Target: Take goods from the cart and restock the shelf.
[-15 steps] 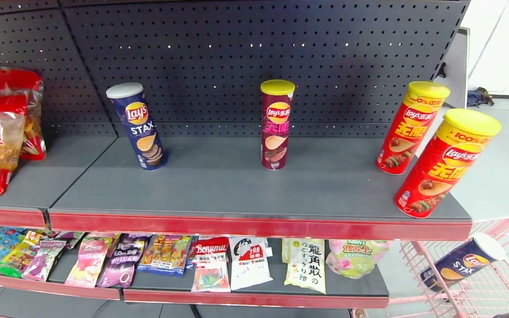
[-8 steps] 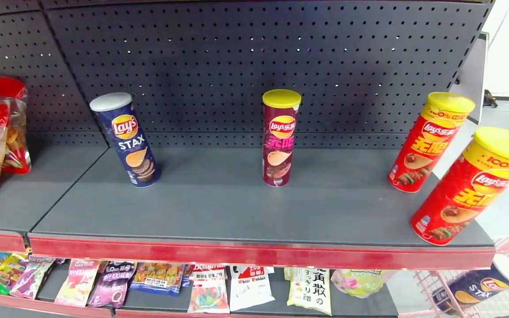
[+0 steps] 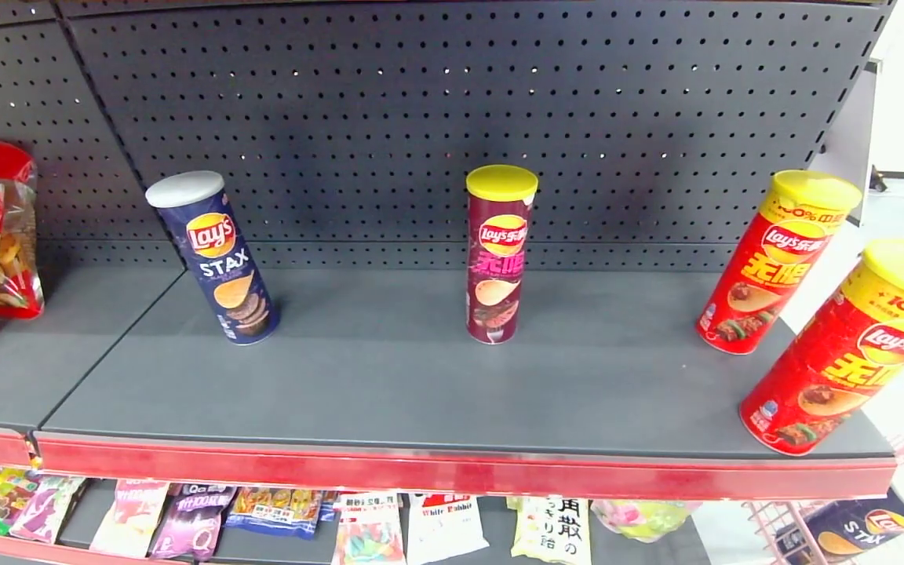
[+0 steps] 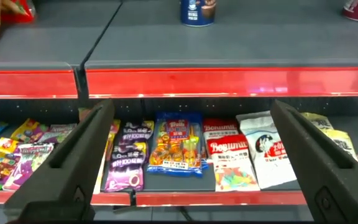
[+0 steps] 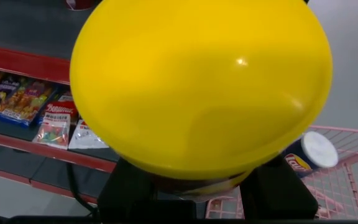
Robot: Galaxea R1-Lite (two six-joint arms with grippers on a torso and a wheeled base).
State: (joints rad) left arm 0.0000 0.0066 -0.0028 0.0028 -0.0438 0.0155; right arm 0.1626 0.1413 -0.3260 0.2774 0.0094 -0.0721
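A long grey shelf (image 3: pixel 421 392) with a red front lip (image 3: pixel 460 475) is shown from above, backed by a perforated panel. Four tall snack cans are stood on it, the two red ones close together. One of them, a red can (image 3: pixel 844 353), is set near the front right corner.

Lower and to the right, a pink wire cart (image 5: pixel 353 186) is shown, with a blue can (image 5: pixel 309 155) lying in it.

A yellow-lidded can (image 5: pixel 197 81) is gripped in the right pincer (image 5: pixel 201 199), low down, near the cart and before the lower shelf. Its body is hidden behind its own lid.

The left pincer (image 4: pixel 191 109) is held wide and empty, facing the packets on the lower shelf.

Several risks are judged likely:
- The can could be struck against the front lip if it is raised too close to the shelf.
- The red can at the corner could be knocked off if the gripped can is brought in beside it.
- A tall, narrow can could topple if it is released while tilted.
- Much of the right wrist camera's sight is blocked by the lid, so placement may be misjudged.
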